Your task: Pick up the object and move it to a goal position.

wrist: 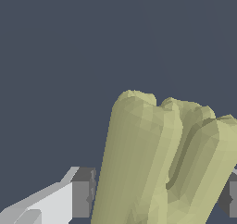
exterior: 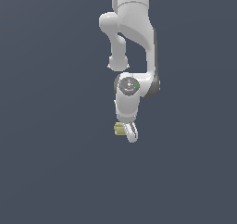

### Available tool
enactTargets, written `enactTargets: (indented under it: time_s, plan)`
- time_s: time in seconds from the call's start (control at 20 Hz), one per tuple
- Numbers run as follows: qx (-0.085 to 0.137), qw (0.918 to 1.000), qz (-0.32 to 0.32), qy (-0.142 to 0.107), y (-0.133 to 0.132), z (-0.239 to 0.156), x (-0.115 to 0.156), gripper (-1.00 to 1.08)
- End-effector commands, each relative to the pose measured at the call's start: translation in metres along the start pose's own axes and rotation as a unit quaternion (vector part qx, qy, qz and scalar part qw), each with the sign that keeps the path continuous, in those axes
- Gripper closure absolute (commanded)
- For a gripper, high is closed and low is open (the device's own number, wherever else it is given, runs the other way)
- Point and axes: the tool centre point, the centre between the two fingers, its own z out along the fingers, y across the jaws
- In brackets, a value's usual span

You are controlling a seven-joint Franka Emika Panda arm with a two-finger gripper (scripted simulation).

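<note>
The object point(exterior: 119, 129) is a small olive-yellow ridged lump at the tip of the white arm, sticking out toward the exterior view's left from the gripper point(exterior: 129, 133). In the wrist view the object point(wrist: 148, 163) fills the space between the two fingers, tilted, with rounded lobes and grooves along its length. One dark pad point(wrist: 83, 197) sits close against its side and the other pad point(wrist: 231, 200) touches the opposite side. The gripper point(wrist: 157, 200) is shut on the object. I cannot tell how high it hangs above the floor.
A plain dark blue-grey surface point(exterior: 46, 172) lies all around. The white arm's links point(exterior: 134, 38) rise above the gripper toward the top of the exterior view. No goal marker or other objects show.
</note>
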Motion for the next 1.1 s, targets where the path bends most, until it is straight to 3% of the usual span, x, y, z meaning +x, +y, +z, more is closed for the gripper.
enactTargets:
  time_s: [0.0, 0.25, 0.5, 0.8, 1.05]
  plan:
    - [0.0, 1.0, 0.0, 0.0, 0.0, 0.0, 0.0, 1.08]
    - [0.012, 0.9999, -0.004, 0.003, -0.005, -0.015, 0.008, 1.08]
    - [0.042, 0.999, -0.014, 0.01, -0.016, -0.052, 0.025, 1.08]
    - [0.1, 0.9941, -0.034, 0.023, -0.032, -0.127, 0.057, 1.08]
    - [0.162, 0.9845, -0.056, 0.037, -0.041, -0.21, 0.088, 1.08]
